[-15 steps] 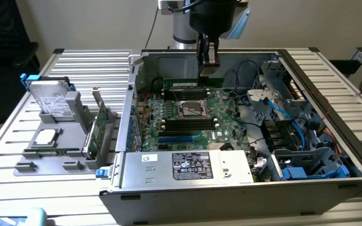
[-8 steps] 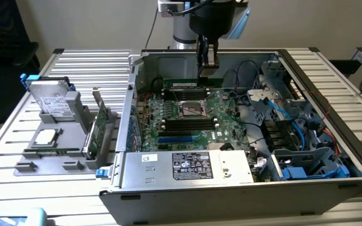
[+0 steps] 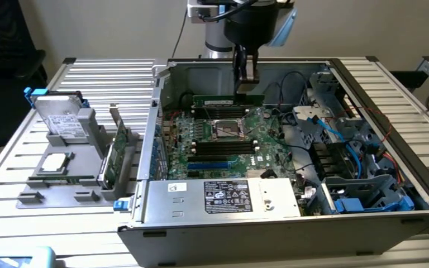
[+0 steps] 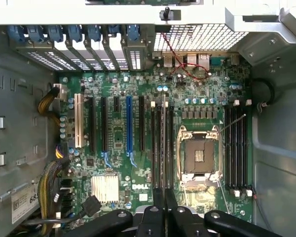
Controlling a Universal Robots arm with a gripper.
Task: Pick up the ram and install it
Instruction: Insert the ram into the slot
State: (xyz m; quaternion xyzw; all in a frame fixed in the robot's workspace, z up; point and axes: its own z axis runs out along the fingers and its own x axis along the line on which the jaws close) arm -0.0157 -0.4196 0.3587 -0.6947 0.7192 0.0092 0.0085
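The gripper pinches the ram by its upper long edge, its dark fingers narrowed on the thin green board; seen edge-on, the board runs along the black slots beside the square metal socket, seemingly just above them; the grey sheet-metal case wall stands near behind.

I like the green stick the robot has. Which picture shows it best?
The exterior view. There the ram shows its long green side, held by the gripper above the motherboard. The wrist view looks along its thin edge, so it is a narrow strip running from the gripper's fingertips.
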